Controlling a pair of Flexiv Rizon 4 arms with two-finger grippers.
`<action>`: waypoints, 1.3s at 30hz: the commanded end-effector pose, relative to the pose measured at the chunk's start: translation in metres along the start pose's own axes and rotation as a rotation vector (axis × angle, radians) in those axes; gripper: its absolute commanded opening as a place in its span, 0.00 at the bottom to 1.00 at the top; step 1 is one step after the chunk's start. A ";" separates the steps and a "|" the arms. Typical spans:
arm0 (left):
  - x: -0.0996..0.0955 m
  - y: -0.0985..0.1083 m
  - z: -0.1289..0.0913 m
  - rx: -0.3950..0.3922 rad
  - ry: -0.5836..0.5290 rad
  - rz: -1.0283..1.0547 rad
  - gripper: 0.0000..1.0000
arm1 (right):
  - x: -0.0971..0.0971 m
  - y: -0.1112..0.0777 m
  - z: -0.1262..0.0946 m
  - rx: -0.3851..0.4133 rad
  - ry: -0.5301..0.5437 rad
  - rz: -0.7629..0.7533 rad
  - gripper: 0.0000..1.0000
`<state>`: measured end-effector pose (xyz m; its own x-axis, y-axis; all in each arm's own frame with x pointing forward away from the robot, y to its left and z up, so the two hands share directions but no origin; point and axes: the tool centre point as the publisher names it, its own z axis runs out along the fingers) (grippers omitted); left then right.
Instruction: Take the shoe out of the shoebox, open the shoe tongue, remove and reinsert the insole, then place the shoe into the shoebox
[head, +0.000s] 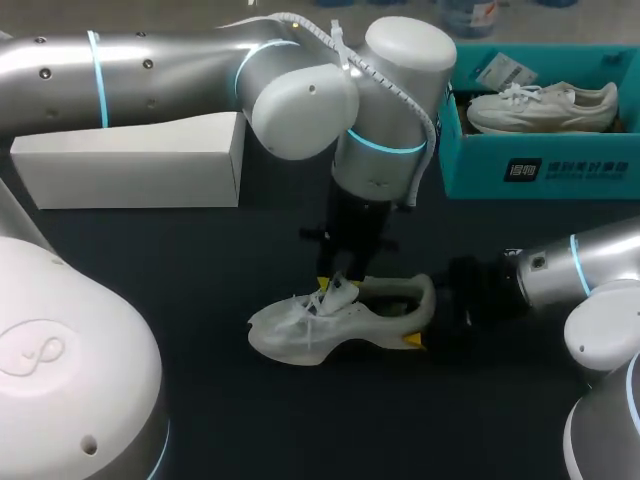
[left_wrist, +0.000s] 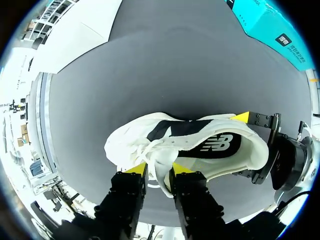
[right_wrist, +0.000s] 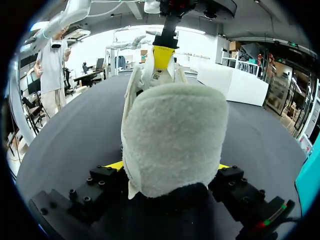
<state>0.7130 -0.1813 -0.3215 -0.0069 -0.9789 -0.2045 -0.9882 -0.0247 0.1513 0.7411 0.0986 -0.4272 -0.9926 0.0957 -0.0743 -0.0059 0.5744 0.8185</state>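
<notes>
A white shoe (head: 330, 322) lies on its sole on the black table, toe to the left. My left gripper (head: 336, 284) comes straight down onto it. In the left wrist view this gripper (left_wrist: 159, 169) is shut on the shoe's tongue (left_wrist: 161, 159), a yellow tip pressed against each side. The dark insole (left_wrist: 200, 139) shows inside the shoe's mouth. My right gripper (head: 425, 312) holds the heel from the right. In the right wrist view the heel (right_wrist: 172, 140) fills the space between its wide-set fingers (right_wrist: 170, 167), both touching it.
A teal shoebox (head: 540, 172) stands at the back right with a second white shoe (head: 545, 105) in it. A long white box (head: 130, 165) lies at the back left. My left arm's elbow hangs over the table's middle.
</notes>
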 end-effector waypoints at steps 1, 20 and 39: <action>-0.007 0.002 0.002 -0.017 0.031 0.013 0.00 | 0.000 -0.002 0.002 0.001 -0.002 0.000 0.00; -0.070 0.005 -0.002 -0.056 0.290 0.068 0.00 | 0.000 -0.002 0.002 0.001 -0.002 0.000 0.00; -0.103 -0.003 0.047 -0.104 0.265 -0.038 0.66 | 0.000 -0.002 0.002 0.001 -0.002 0.000 0.00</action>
<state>0.7099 -0.0735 -0.3397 0.0735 -0.9973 0.0028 -0.9661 -0.0705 0.2482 0.7410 0.0988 -0.4272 -0.9926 0.0957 -0.0743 -0.0059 0.5744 0.8185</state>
